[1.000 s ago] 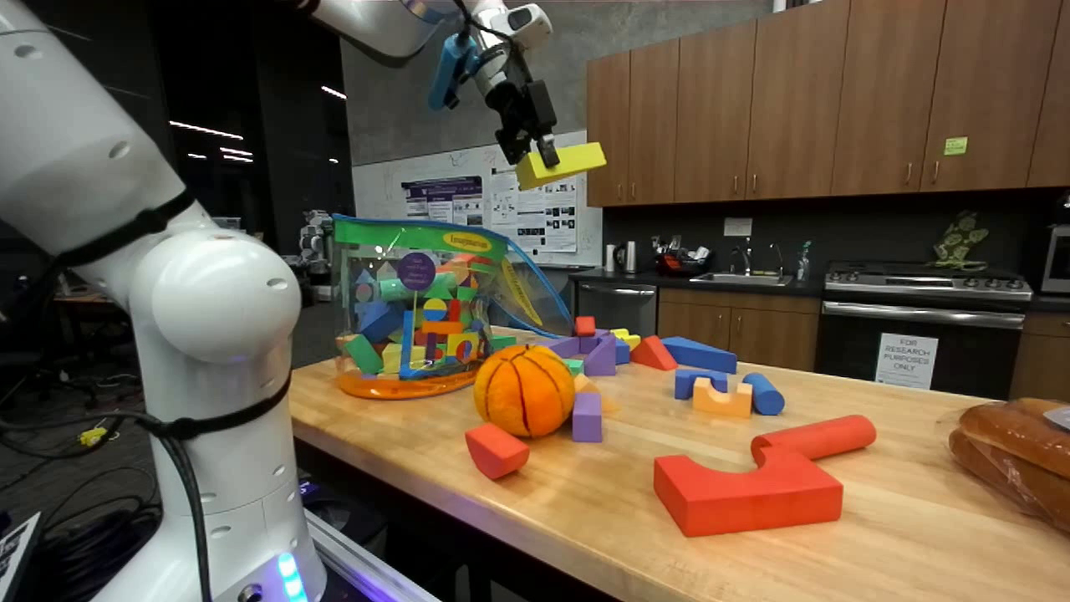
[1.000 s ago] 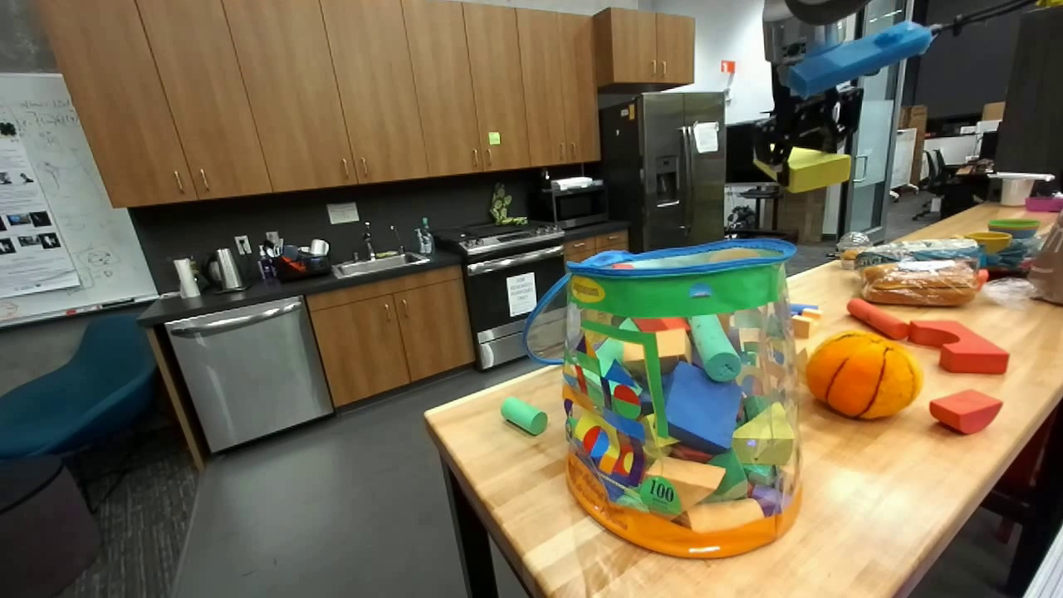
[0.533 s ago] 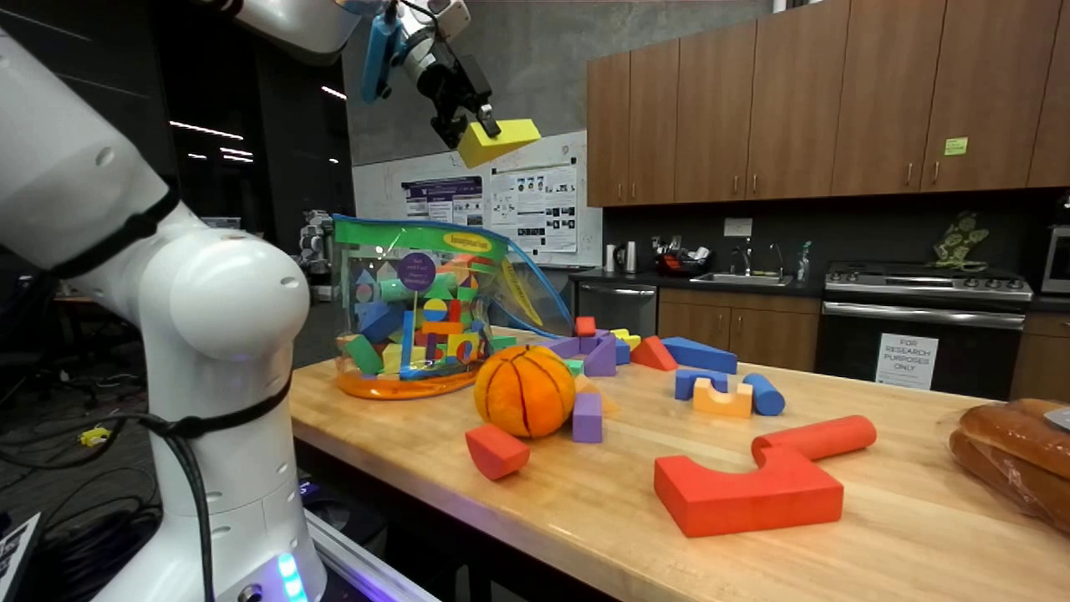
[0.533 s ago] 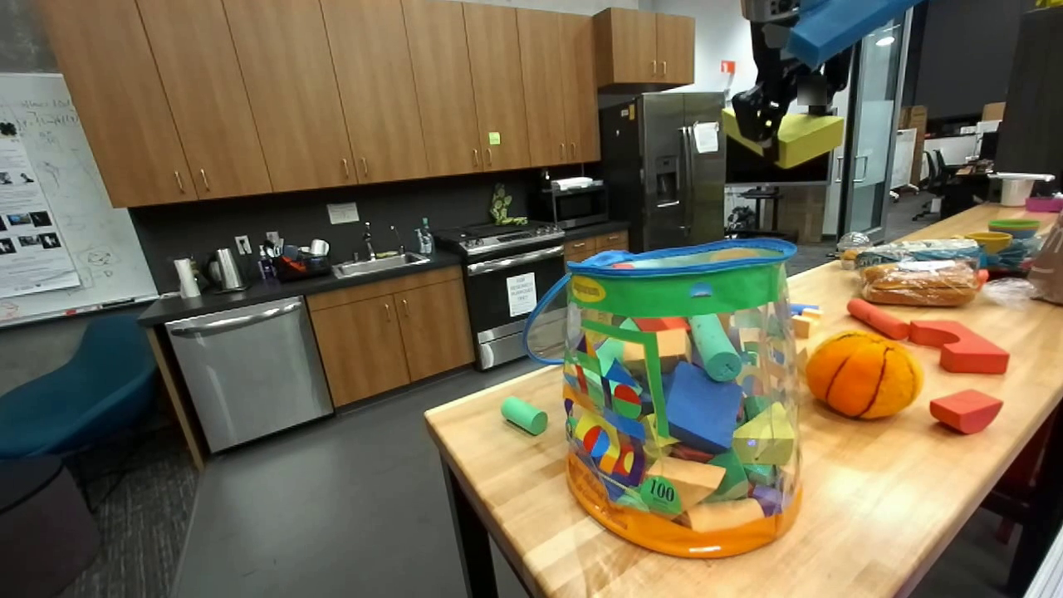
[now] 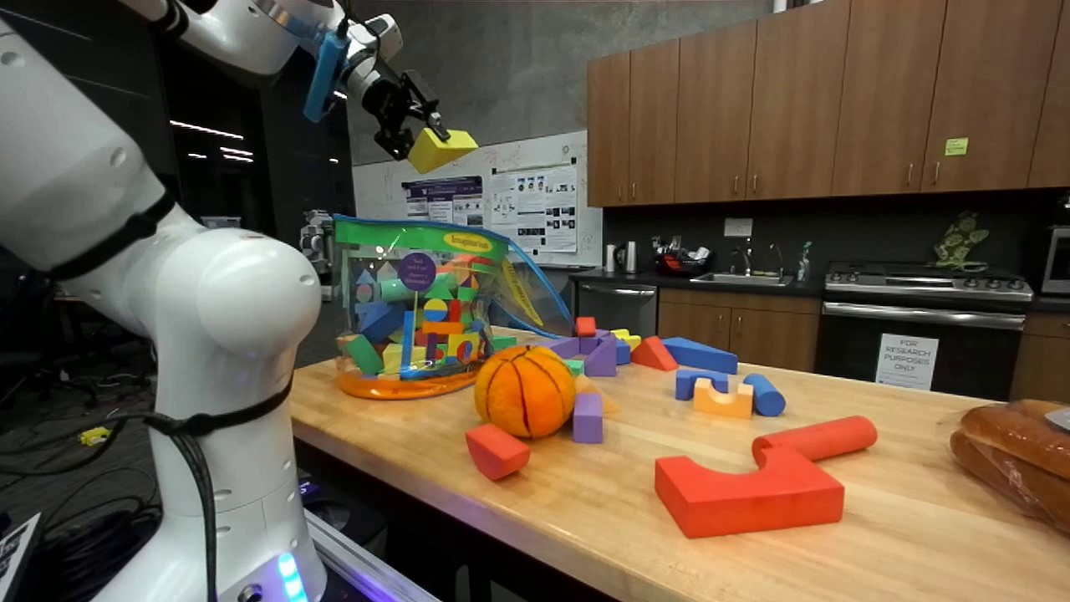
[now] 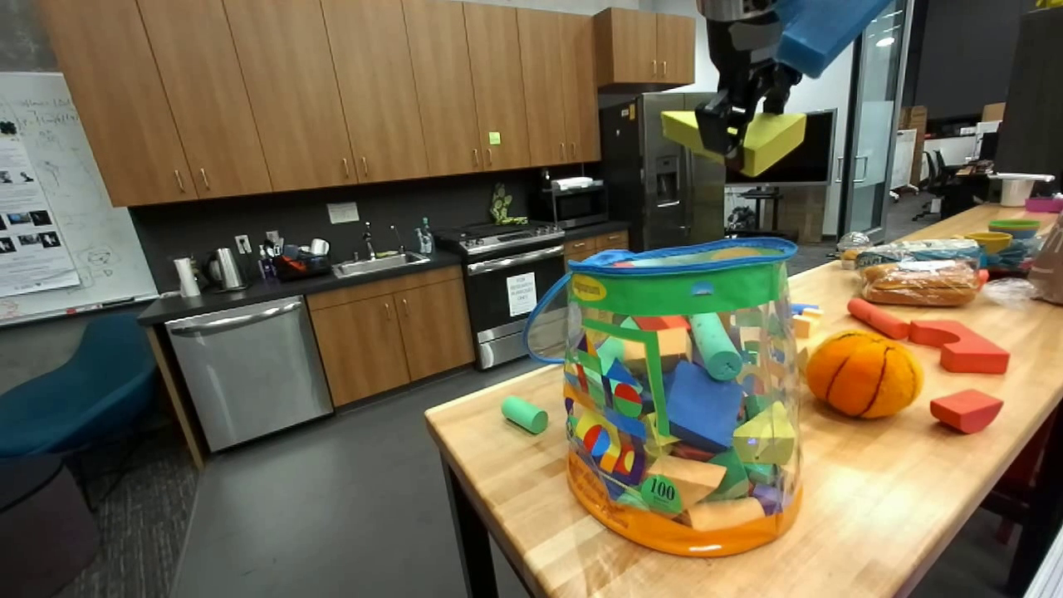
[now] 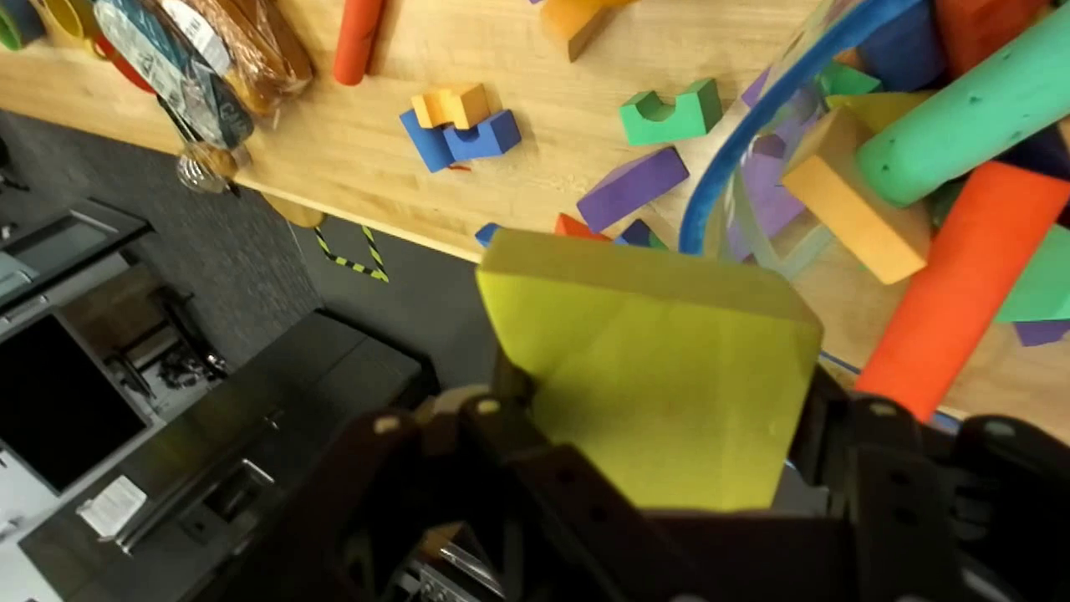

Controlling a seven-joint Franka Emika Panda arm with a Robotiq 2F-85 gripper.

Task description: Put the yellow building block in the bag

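My gripper [image 5: 420, 144] is shut on the yellow building block [image 5: 451, 150], a long yellow block, and holds it in the air. It shows above the bag's rim in both exterior views. In an exterior view, the gripper [image 6: 750, 133] covers the middle of the block [image 6: 779, 139]. In the wrist view, the block [image 7: 669, 334] sits between the two dark fingers. The bag [image 5: 376, 232] is see-through with a green band and stands on the table, full of blocks. Its blue rim [image 7: 720, 180] and open top show at the right of the wrist view.
The bag's clear lid [image 5: 528, 294] hangs open to one side. An orange ball [image 5: 525, 391] stands beside the bag. A red arch block [image 5: 744, 497], a purple block [image 5: 588, 418] and several other blocks lie on the table [image 5: 585, 510]. Bagged bread [image 6: 920, 284] lies farther along.
My gripper has moved left in both exterior views with the block held, and is now higher over the bag. The block has turned a little. The bag and table things have not moved.
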